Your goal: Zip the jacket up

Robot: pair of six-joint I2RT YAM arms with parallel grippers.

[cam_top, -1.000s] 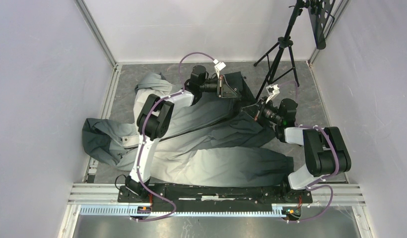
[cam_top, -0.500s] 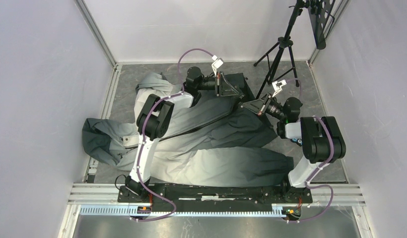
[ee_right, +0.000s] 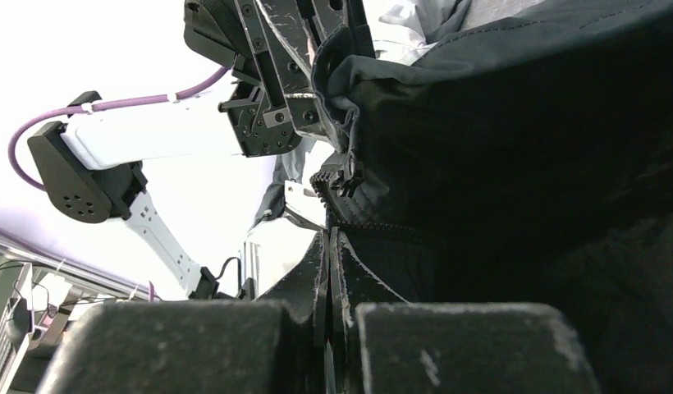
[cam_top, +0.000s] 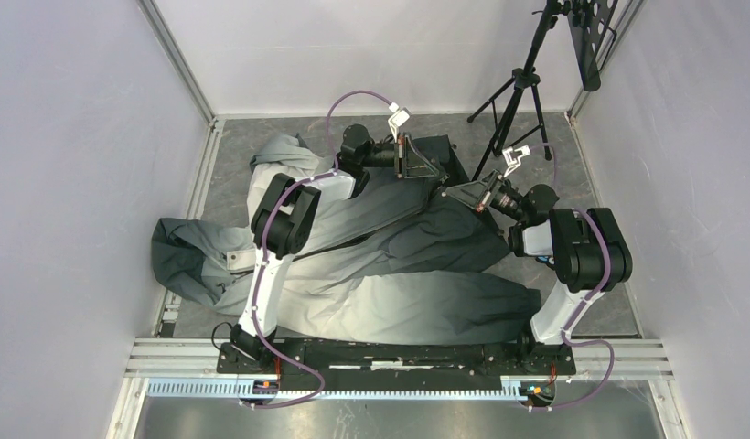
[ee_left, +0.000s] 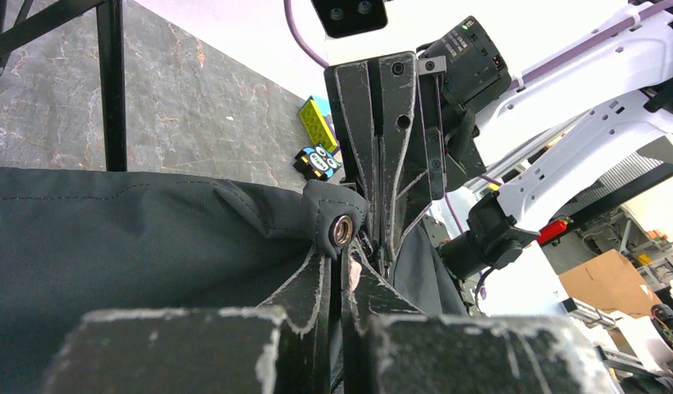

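The left fingers point(ee_left: 337, 283) are pressed together on the dark hem corner of the jacket point(cam_top: 390, 302), with cloth caught in the thin seam between them. A round metal snap point(ee_left: 341, 230) sits on that cloth just past their tips. The right fingers point(ee_right: 323, 254) are likewise together, and they appear to pinch the jacket's edge right under the bottom end of the zipper point(ee_right: 341, 174), whose black teeth stand just beyond their tips. The two pairs of fingers meet almost tip to tip over this corner, each showing close ahead in the other's wrist view. Dark charcoal fabric hangs beside the right fingers, filling that side of the right wrist view, and a broad panel of it stretches away to one side of the left fingers. From above, the rest of the jacket lies spread on the desk point(cam_top: 591, 155) behind both pairs of fingers, toward the arm bases. It shades from charcoal at the fingers to light grey at the sleeves and collar end. Beyond the left fingers a small yellow-green block point(ee_left: 317, 121) lies on the bare desk. Farther still, a black tripod point(cam_top: 522, 87) stands at the far edge.
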